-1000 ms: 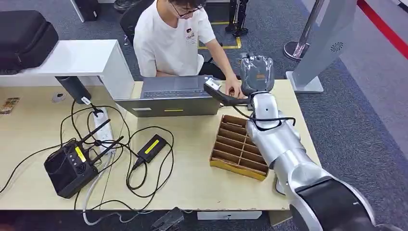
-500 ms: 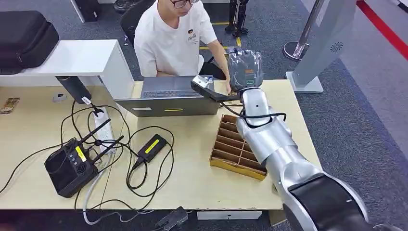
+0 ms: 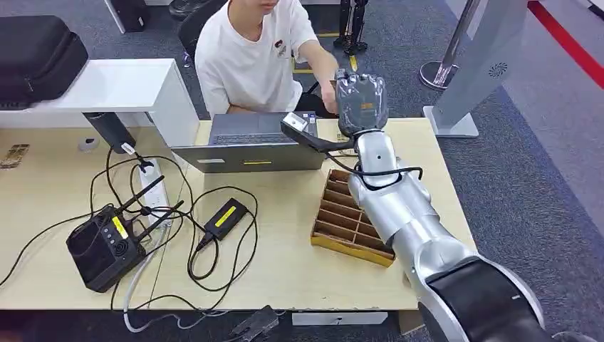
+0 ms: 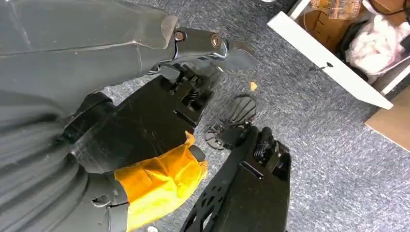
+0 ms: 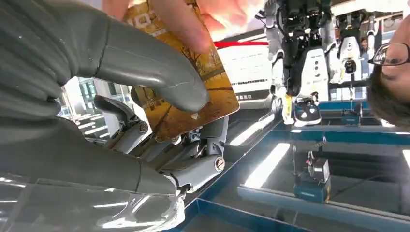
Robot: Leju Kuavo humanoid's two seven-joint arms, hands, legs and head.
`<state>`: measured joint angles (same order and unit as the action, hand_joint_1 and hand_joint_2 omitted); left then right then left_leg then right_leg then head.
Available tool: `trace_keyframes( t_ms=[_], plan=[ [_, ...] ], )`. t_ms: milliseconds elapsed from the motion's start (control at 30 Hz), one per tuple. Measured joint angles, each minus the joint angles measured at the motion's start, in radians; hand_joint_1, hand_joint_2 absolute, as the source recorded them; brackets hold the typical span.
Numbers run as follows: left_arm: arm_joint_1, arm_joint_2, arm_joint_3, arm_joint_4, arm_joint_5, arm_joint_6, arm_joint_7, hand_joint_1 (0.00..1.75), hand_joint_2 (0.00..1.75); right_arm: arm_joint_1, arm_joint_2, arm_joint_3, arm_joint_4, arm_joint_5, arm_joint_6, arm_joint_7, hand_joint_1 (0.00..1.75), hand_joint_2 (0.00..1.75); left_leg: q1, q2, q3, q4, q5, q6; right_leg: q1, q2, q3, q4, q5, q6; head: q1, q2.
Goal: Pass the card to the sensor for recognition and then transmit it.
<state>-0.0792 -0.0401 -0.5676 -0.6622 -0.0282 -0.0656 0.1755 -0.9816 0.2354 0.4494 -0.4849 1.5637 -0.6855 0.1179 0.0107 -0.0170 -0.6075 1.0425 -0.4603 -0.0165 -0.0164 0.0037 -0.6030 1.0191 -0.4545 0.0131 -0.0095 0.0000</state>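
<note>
One long bench is carrying a laptop, a brown divided tray and black cables. A person is sitting behind it. The right hand is reaching up toward the person, its thumb and fingers pinching an orange-gold card showing trees. The person's fingers are touching the card's far end. The card's long side is running away from the palm. The left hand is hanging over the floor; I cannot tell how its fingers are set.
</note>
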Motion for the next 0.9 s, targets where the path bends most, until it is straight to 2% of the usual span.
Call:
trace_keyframes(
  t_ms=[333, 367, 533, 700, 900],
  plan=[
    [0.001, -0.003, 0.007, 0.008, 0.005, -0.010, -0.010, 0.00, 1.75, 0.004, 0.000, 0.000, 0.001, -0.005, 0.000, -0.008, 1.75, 1.75, 0.000, 0.000, -0.007, 0.000, 0.003, 0.000, 0.000, 0.000, -0.007, 0.000, 0.002, 0.000, 0.000, 0.000],
    [0.002, -0.003, 0.007, 0.008, 0.005, -0.011, -0.010, 0.00, 1.75, 0.004, 0.000, 0.000, 0.001, -0.005, 0.000, -0.008, 0.00, 1.75, 0.000, 0.000, -0.007, 0.000, 0.003, 0.000, 0.000, 0.000, -0.007, 0.000, 0.002, 0.000, 0.000, 0.000],
    [0.002, -0.004, 0.016, 0.009, 0.032, -0.039, -0.020, 0.00, 1.75, 0.004, 0.000, 0.000, 0.001, -0.010, -0.002, -0.011, 0.00, 1.75, 0.000, 0.000, -0.008, 0.000, 0.003, 0.000, 0.000, 0.000, -0.008, 0.000, 0.002, 0.000, 0.000, 0.000],
    [0.001, -0.009, 0.026, 0.015, 0.030, -0.035, -0.022, 0.00, 1.75, 0.003, -0.010, 0.000, 0.001, -0.021, 0.000, -0.007, 0.00, 1.75, 0.000, 0.000, -0.007, 0.000, 0.003, 0.000, 0.000, 0.000, -0.008, 0.000, 0.002, 0.000, 0.000, 0.000],
    [0.003, -0.008, 0.031, 0.015, 0.025, -0.022, -0.022, 0.00, 1.75, -0.019, -0.071, -0.003, 0.003, -0.039, 0.005, 0.002, 0.00, 1.75, 0.000, 0.001, -0.007, 0.000, 0.004, 0.000, 0.000, 0.001, -0.008, 0.000, 0.005, -0.001, 0.000, 0.000]
  ],
)
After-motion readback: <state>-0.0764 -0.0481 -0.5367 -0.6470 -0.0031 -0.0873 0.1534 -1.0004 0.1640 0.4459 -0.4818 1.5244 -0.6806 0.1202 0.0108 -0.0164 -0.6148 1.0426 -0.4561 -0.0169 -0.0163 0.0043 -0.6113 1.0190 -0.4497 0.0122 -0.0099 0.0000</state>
